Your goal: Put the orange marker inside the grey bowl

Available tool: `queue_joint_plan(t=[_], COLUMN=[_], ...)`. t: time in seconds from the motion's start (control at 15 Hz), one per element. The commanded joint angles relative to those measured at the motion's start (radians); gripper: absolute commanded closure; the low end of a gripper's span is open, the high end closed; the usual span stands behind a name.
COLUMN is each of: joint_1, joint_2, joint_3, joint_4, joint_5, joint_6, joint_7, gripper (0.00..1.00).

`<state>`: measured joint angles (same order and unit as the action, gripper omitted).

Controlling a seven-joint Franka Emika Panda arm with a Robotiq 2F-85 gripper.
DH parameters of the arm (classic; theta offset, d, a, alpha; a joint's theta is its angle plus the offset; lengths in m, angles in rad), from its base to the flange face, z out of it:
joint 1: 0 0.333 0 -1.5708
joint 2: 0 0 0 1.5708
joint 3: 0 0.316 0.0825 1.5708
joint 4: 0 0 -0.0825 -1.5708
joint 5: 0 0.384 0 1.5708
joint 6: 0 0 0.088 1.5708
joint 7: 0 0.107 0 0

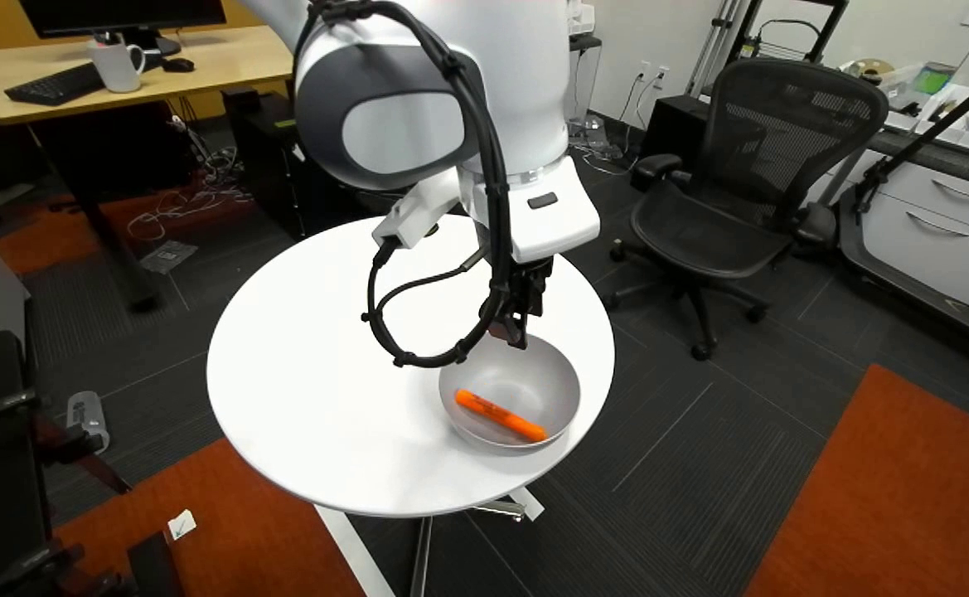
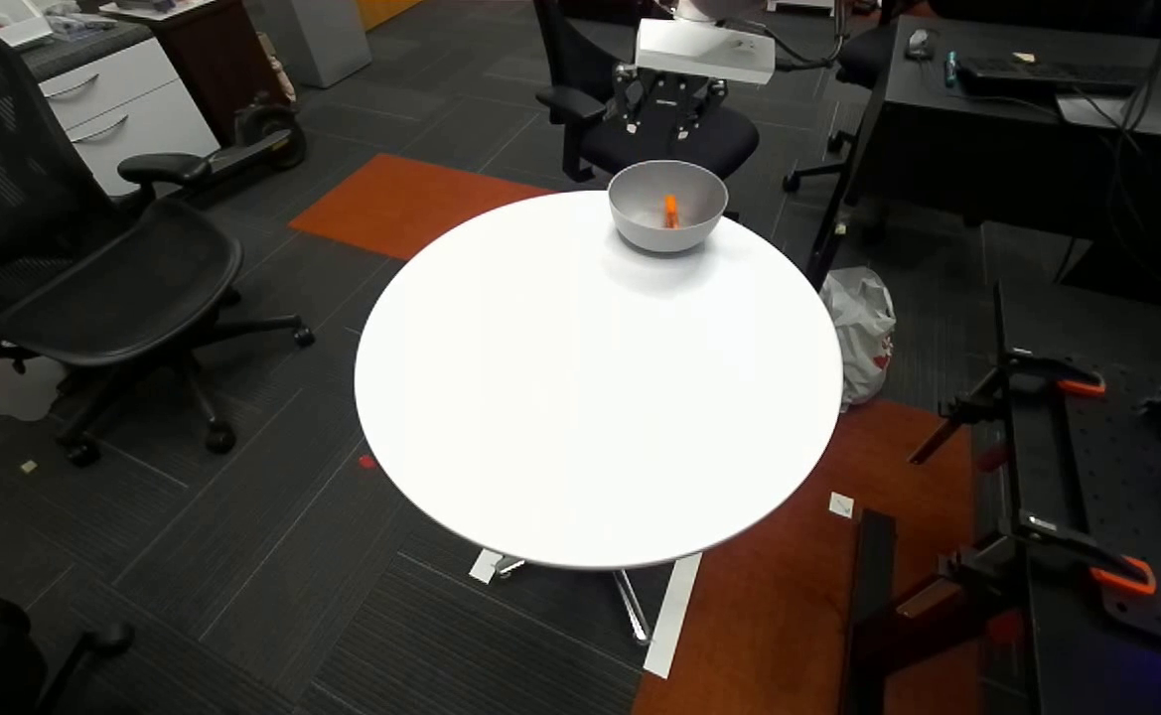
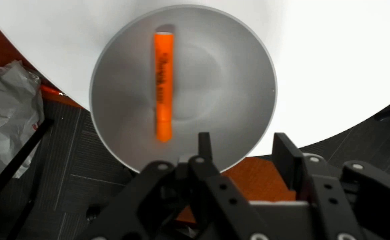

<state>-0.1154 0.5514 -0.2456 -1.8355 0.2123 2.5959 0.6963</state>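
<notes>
Wrist view: gripper (image 3: 242, 146), jaws well apart, nothing held. Beyond it and to the left, the marker (image 3: 164, 83) lies inside the bowl (image 3: 200, 85), long axis crosswise to the jaw-to-jaw line; placement appears complete, leaving only withdrawal.
</notes>
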Motion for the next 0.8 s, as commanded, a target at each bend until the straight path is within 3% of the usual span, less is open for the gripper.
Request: queue_joint_plan(t=[0.0,0.2,0.73], joint_1=[-0.014,-0.011,-0.005], joint_2=[0.021,0.028,0.026], joint_3=[0.015,0.010,0.004], joint_4=[0.059,0.073,0.048], joint_5=[0.023,0.023,0.005], joint_6=[-0.059,-0.063,-0.027], joint_7=[0.012,0.022,0.001], gripper=[0.18,0.00,0.00])
